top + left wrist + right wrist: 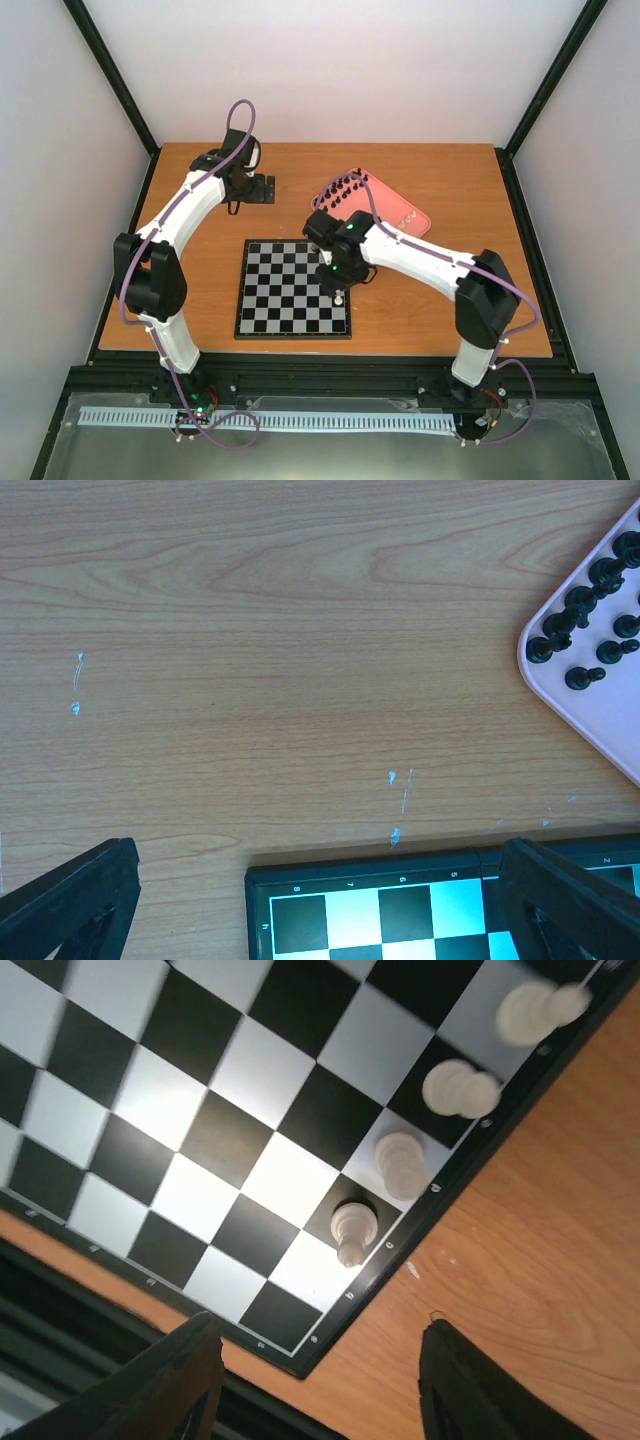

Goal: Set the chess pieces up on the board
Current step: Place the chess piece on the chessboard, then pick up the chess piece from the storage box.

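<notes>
The board (280, 290) lies in the middle of the table. Several cream-white chess pieces stand in a row along its right edge; the nearest one (353, 1232) is upright on a black square, and the others (402, 1165) are blurred. My right gripper (320, 1390) hovers above that nearest piece (340, 296), open, with nothing between its fingers (170, 1380). The black chess pieces (345, 190) stand on a pink tray (400, 212). My left gripper (320, 920) is open over bare wood, just behind the board's far edge (400, 920).
The pink tray (600, 720) with its black pieces (585, 600) sits at the back right, tilted relative to the board. A black frame runs round the table. Bare wood (250, 630) lies behind and to the left of the board.
</notes>
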Action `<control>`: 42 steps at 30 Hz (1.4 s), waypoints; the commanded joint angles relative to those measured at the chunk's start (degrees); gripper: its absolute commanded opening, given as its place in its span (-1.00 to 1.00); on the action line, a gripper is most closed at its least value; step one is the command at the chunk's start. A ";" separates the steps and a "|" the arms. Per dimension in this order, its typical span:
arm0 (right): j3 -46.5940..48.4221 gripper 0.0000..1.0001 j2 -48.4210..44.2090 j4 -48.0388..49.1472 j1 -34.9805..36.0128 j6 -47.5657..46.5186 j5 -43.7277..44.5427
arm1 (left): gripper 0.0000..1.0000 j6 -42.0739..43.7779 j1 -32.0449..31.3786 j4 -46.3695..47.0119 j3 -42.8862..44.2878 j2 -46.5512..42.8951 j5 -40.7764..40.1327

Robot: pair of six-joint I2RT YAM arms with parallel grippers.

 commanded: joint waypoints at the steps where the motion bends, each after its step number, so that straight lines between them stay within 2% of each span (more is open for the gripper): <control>1: 5.28 0.27 -5.33 -7.66 -0.84 0.50 4.05 | 0.99 -0.11 -0.10 0.16 1.67 -1.68 0.18; 4: 6.29 0.27 -5.93 -9.02 -6.46 0.32 3.39 | 0.99 -0.01 -0.12 0.06 2.43 -1.79 0.61; 12: 4.65 0.30 -3.61 -4.46 -22.36 -3.60 6.46 | 0.99 0.50 -0.10 -0.06 2.34 -1.95 1.86; 19: 4.60 0.22 1.90 0.68 -29.29 -4.05 4.70 | 1.00 0.11 -0.09 0.42 1.31 -1.90 2.87; 28: 3.09 0.18 7.87 6.00 -31.05 -2.28 2.48 | 0.99 0.18 -0.09 0.81 0.35 -1.69 3.31; 34: 0.65 0.18 8.51 8.58 -31.75 -0.16 4.11 | 0.99 0.34 -0.08 0.97 -0.09 -1.63 3.05; 42: -0.05 0.14 10.03 10.05 -32.59 0.95 2.01 | 0.99 0.64 -0.09 1.25 -1.03 -1.63 2.95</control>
